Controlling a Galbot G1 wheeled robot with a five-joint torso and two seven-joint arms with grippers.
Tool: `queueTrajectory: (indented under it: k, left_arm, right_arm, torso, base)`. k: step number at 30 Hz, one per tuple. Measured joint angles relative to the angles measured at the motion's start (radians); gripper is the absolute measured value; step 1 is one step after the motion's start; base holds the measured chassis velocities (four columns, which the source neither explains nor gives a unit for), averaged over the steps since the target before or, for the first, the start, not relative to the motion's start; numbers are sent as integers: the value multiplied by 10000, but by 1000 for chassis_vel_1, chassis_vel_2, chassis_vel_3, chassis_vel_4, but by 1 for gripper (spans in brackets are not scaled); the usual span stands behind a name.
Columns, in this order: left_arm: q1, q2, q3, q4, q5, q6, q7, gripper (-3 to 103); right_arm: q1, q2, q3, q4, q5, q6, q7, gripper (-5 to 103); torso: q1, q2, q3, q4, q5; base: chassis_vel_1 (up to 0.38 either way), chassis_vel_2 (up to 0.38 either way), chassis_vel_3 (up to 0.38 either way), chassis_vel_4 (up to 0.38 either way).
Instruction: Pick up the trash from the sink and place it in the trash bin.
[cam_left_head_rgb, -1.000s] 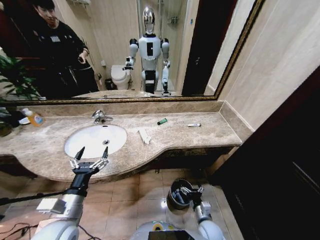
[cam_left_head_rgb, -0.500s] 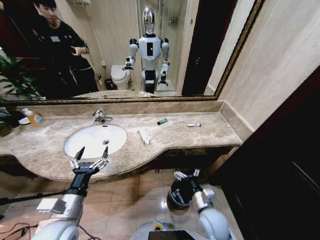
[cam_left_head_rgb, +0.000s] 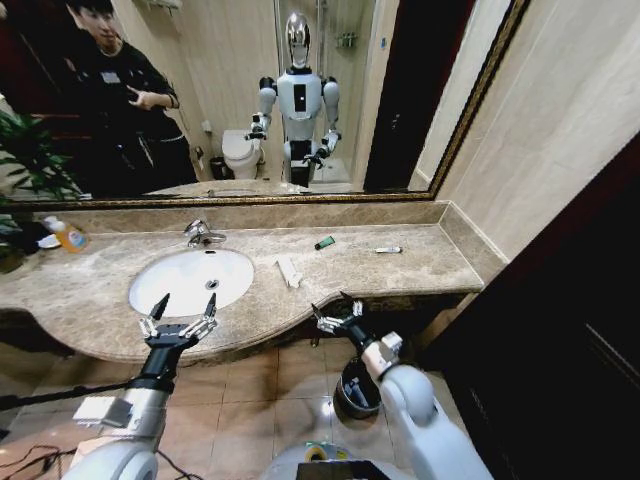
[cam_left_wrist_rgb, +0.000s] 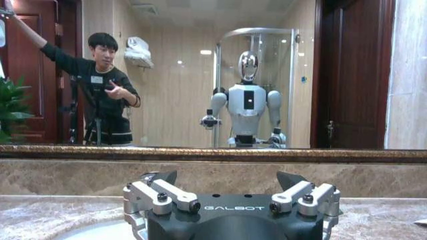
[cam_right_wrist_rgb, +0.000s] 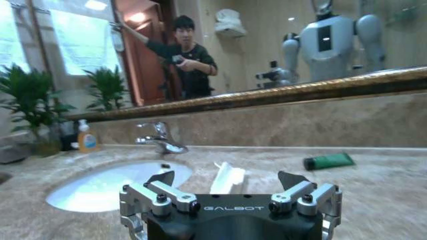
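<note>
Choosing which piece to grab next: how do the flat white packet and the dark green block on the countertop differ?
The flat white packet is long, pale and lies beside the sink; the dark green block is shorter, dark and lies farther back toward the mirror. Both rest untouched on the marble.

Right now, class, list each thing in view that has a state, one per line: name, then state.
left gripper: open, empty, above the front edge of the sink.
right gripper: open, empty, at the counter's front edge above the trash bin.
flat white packet: lying on the countertop beside the sink.
dark green block: lying on the countertop.
thin white stick: lying on the countertop.
</note>
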Motion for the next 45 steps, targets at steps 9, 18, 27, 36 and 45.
queueTrajectory:
  k: [9, 18, 27, 36, 45]
  left_arm:
    - [0, 0, 0, 0, 0, 0, -1, 100]
    - [0, 0, 0, 0, 0, 0, 0, 100]
    - [0, 0, 0, 0, 0, 0, 0, 100]
    - [0, 0, 0, 0, 0, 0, -1, 100]
    - [0, 0, 0, 0, 0, 0, -1, 100]
  right_arm:
    - [1744, 127, -250, -1348, 609, -768, -388, 100]
    - [2999, 827, -1295, -2471, 919, -1652, 898, 100]
    - [3355, 1408, -1290, -3694, 456, -1295, 1890, 100]
    - [3425, 1748, -1125, -4243, 188, -995, 1928, 93]
    - [3482, 2044, -976, -4713, -452, -703, 1472, 61]
  torso:
    - [0, 0, 0, -1, 1]
    - [-1, 0, -1, 0, 0]
    - [-1, -1, 0, 0, 1]
    - [-2, -1, -1, -1, 1]
    - [-1, 0, -1, -1, 2]
  base:
    - [0, 0, 0, 0]
    - [0, 0, 0, 0]
    - [0, 0, 0, 0]
    - [0, 0, 0, 0]
    - [0, 0, 0, 0]
